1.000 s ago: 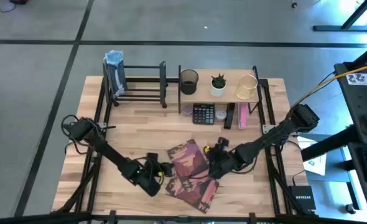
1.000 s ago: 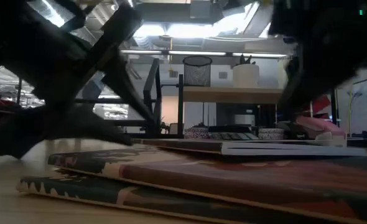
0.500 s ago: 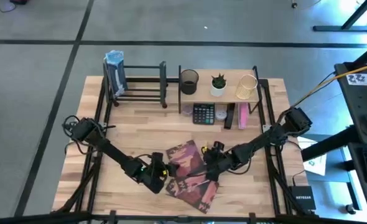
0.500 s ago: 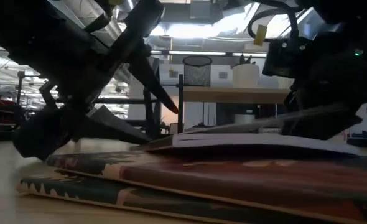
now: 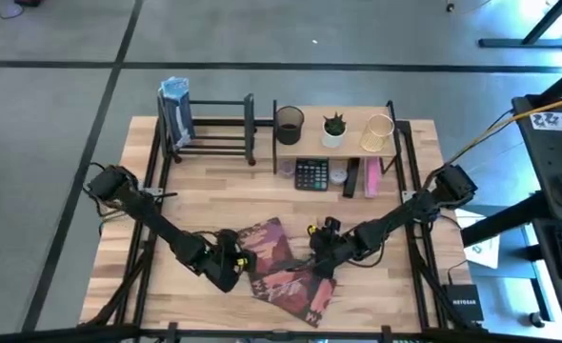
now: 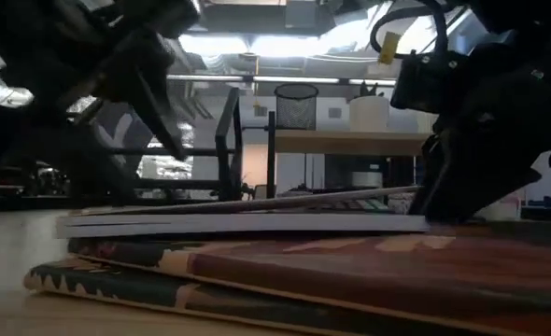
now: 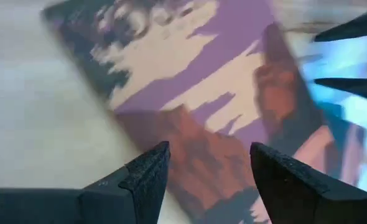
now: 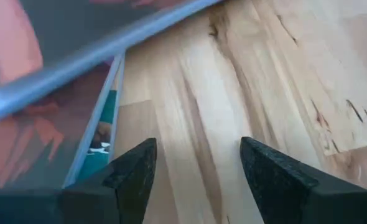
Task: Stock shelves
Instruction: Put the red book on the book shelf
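Note:
Several patterned books lie stacked near the table's front middle. The top book (image 5: 265,250) rests flat on the lower ones (image 5: 298,293); in the low view its cover (image 6: 257,201) is raised a little at the right end. My left gripper (image 5: 230,265) is open at the top book's left edge, its fingers over the patterned cover (image 7: 221,106). My right gripper (image 5: 317,257) is open at the book's right edge (image 8: 78,59), low over the table. At the back stand the black rack (image 5: 214,129), holding one blue book (image 5: 176,110), and the wood-board shelf (image 5: 308,145). My right gripper stands level at the top book's right edge (image 6: 408,198), coming from the table's right. The gripper's own dark bulk hides the spot, so I cannot tell whether a finger touches the edge. Nothing lies between its fingers (image 8: 130,171).
On the wood shelf stand a mesh cup (image 5: 289,124), a small plant (image 5: 334,129) and a gold wire cup (image 5: 378,133). A calculator (image 5: 311,173) and small items lie under it. Bare tabletop lies between the shelves and the stack.
The top book has slid and turned toward the table's left and now lies nearly level; half a second ago its right end was raised. My left gripper has drawn back toward the left edge. My right gripper has followed the book a little leftward.

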`<state>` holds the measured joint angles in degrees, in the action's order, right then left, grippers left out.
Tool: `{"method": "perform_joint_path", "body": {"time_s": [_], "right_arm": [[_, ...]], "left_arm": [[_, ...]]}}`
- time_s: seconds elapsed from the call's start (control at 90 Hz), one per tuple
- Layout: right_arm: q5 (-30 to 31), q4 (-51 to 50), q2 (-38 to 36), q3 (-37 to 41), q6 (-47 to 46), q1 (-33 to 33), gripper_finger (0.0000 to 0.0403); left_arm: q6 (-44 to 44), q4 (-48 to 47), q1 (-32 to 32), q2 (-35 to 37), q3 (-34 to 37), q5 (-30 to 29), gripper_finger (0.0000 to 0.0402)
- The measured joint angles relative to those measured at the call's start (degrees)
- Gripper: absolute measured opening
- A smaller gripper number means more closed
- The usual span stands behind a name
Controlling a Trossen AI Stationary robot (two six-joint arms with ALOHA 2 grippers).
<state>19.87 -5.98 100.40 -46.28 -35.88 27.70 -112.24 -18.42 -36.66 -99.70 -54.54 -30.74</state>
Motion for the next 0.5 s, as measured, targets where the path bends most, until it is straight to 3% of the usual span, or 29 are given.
{"method": "perform_joint_path", "body": {"time_s": [0.167,0.5], "right_arm": [[0.08,2.12,0.00,0.00,1.68,0.00,0.0218],[-0.96,8.15,0.00,-0.09,4.78,-3.33,0.0218]], "left_arm": [[-5.99,-2.34,-1.58,-1.90,-0.07,2.01,0.0206],[-11.94,1.86,-1.62,-7.10,-0.35,-6.95,0.0206]]}}
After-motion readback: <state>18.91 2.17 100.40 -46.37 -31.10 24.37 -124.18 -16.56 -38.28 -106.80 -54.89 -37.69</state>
